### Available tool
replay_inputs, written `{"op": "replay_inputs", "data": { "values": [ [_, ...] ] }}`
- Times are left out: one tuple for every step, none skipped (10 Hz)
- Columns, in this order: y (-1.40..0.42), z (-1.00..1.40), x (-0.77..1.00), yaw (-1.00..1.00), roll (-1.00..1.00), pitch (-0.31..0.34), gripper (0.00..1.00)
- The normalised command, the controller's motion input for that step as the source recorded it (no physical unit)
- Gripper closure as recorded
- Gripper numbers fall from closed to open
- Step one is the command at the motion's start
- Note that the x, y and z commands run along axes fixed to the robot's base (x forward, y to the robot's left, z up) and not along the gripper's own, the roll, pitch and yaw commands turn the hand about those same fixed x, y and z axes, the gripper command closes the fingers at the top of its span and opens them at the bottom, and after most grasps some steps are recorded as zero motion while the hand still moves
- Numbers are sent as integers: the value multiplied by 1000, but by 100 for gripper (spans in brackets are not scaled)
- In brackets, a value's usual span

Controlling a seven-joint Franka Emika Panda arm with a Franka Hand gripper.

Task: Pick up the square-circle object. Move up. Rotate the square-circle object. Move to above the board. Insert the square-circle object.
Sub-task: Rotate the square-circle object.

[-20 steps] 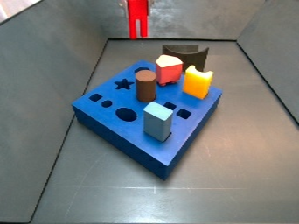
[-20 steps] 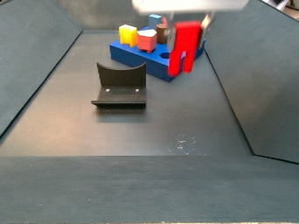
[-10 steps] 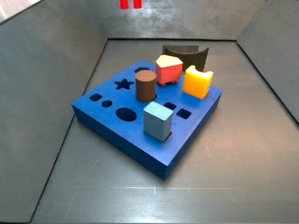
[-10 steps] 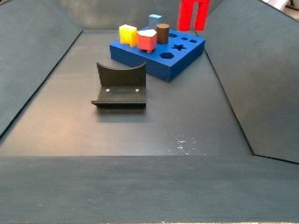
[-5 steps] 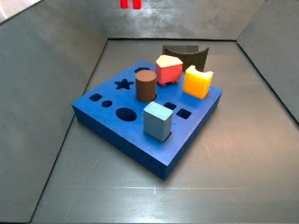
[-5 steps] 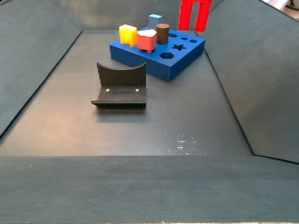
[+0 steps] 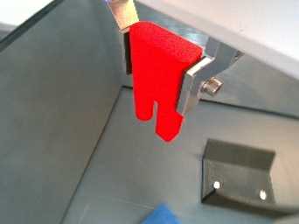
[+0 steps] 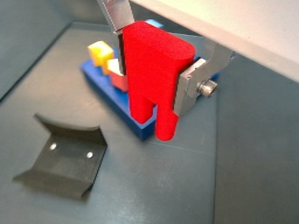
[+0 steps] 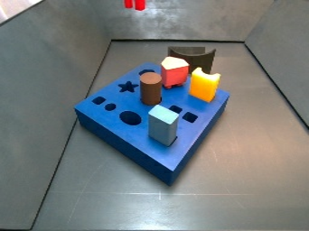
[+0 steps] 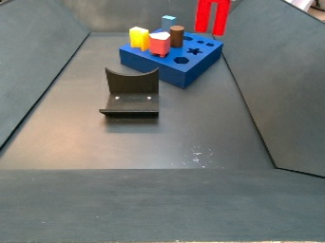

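Observation:
My gripper (image 7: pixel 160 70) is shut on the square-circle object (image 7: pixel 156 101), a tall bright-red block hanging with its two legs pointing down. Both wrist views show the silver fingers (image 8: pixel 194 83) clamping its upper sides. In both side views only the lower part of the red block (image 10: pixel 211 16) shows at the top edge (image 9: pixel 134 4), high over the floor; the gripper itself is out of those frames. The blue board (image 9: pixel 133 135) lies on the floor below and apart from the block, with a star hole and round holes open along one side.
Standing in the board are a brown cylinder (image 9: pixel 150 88), a red-and-white block (image 9: pixel 176 70), an orange-yellow block (image 9: pixel 205 85) and a light-blue block (image 9: pixel 163 124). The dark fixture (image 10: pixel 131 92) stands next to the board. Sloped grey walls (image 10: pixel 260 85) ring the floor.
The red block has risen a little higher in the air since two seconds ago. Over the last second it has stayed at the same height.

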Motion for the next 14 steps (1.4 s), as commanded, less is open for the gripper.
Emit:
{"op": "replay_inputs", "data": {
  "values": [
    [14,15,35,-536,-85,113,100],
    [14,16,39,-321,-84,103,100],
    [13,17,40,-224,-83,99,100],
    [-7,0,71,-1000,-12,14,100],
    [-4,-1,70,-1000,-12,14,100],
    [-3,-8,63,-1000,-13,15,100],
    [2,-12,58,-1000,-14,16,100],
    [4,-13,54,-1000,-15,18,100],
    [5,-15,50,-1000,-16,20,100],
    [6,-15,49,-1000,-16,21,100],
    [7,-16,46,-1000,-17,22,100],
    [7,-17,45,-1000,-18,24,100],
    [8,-17,45,-1000,-19,25,100],
    [8,-17,44,-1000,-21,27,100]
  ]
}}
